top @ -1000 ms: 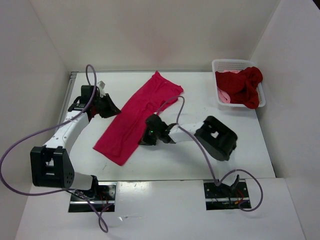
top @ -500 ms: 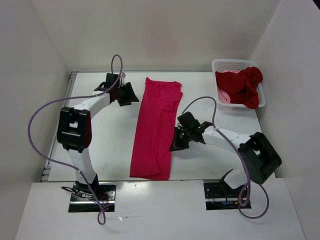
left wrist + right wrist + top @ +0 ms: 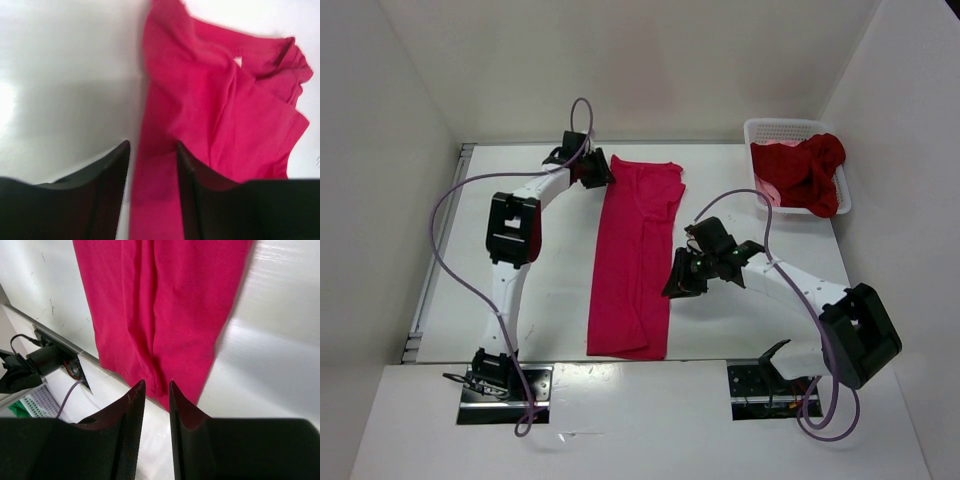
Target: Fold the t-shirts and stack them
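Observation:
The magenta-pink t-shirt (image 3: 625,260) lies flat on the white table as a long narrow strip, folded lengthwise and running from far to near. My left gripper (image 3: 598,170) is at its far left corner, open, with the shirt's edge (image 3: 215,110) lying under the gap between its fingers (image 3: 151,145). Beside the strip's right edge, my right gripper (image 3: 678,283) stands open and low, and nothing sits between its fingers (image 3: 156,382); the shirt's near end (image 3: 165,300) lies just ahead of them. The dark red t-shirt (image 3: 810,170) and the salmon-pink t-shirt (image 3: 767,192) sit bunched in the basket.
A white mesh basket (image 3: 775,124) stands at the far right corner against the wall. White walls close the table in at the left, back and right. The arms' purple cables (image 3: 450,240) loop over the left side and over the right arm (image 3: 750,205).
The magenta shirt went from lying diagonally to lying straight, far to near. The right gripper has opened and let go of it. The left gripper has moved up to the far corner.

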`<action>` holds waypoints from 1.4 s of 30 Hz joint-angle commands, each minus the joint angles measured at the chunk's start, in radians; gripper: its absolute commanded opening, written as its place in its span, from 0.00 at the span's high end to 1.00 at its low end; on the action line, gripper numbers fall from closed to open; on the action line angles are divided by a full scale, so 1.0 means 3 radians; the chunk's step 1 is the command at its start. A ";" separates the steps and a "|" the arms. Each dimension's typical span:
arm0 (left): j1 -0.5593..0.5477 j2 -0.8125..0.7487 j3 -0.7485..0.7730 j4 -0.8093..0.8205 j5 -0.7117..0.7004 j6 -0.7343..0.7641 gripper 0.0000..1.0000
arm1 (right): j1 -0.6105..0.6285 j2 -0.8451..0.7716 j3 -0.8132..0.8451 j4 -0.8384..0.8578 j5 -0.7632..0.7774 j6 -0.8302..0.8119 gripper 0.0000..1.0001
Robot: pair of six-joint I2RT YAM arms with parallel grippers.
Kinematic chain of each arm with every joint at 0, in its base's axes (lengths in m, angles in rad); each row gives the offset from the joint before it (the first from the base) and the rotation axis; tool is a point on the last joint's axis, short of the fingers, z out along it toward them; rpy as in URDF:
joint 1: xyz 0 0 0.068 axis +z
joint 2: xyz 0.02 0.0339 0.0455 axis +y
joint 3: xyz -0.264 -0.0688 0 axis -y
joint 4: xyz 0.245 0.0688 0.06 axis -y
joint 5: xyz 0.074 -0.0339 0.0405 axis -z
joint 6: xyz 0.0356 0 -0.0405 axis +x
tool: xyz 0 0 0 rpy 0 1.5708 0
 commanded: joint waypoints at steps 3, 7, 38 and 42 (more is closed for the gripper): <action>-0.0127 0.0500 0.0789 -0.0168 0.0075 0.0065 0.69 | -0.0100 -0.0131 0.0090 -0.0015 0.0000 -0.0066 0.69; -0.0127 0.0817 0.1320 -0.0168 0.0147 -0.0150 0.94 | -0.0248 -0.0059 0.0090 0.0026 -0.0072 -0.0132 0.69; -0.0055 -0.2934 -0.3463 -0.0111 -0.0680 -0.0752 0.81 | -0.0070 -0.0693 -0.0733 0.0512 0.0317 0.0609 0.79; -0.0055 -0.3542 -0.3985 -0.0230 -0.0213 -0.0953 0.78 | 0.0093 -0.0795 -0.0866 0.0589 0.0409 0.0788 0.79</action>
